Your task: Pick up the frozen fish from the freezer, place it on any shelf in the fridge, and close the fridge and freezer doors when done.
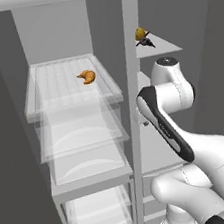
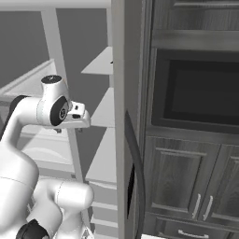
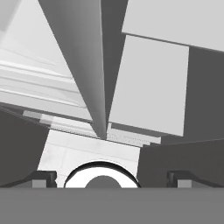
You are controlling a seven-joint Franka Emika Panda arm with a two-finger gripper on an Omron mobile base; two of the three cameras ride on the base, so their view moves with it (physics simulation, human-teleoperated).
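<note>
The step in hand looks like the reach: both doors stand open, and the white arm is raised in front of the grey divider post between the two compartments, with nothing yet carried. On the right side, a small yellow-and-dark item lies on a high white shelf — probably the frozen fish, though it is too small to be sure. On the left, an orange croissant-shaped pastry sits on the top clear ribbed shelf, well apart from it.

The tool shows two dark fingertips spread wide at the near edge of the hand view, holding and touching nothing. It looks down along the post toward the lower shelves.

Next, I judge, the arm must lift and swing right to that high shelf, then close on the fish.
</note>
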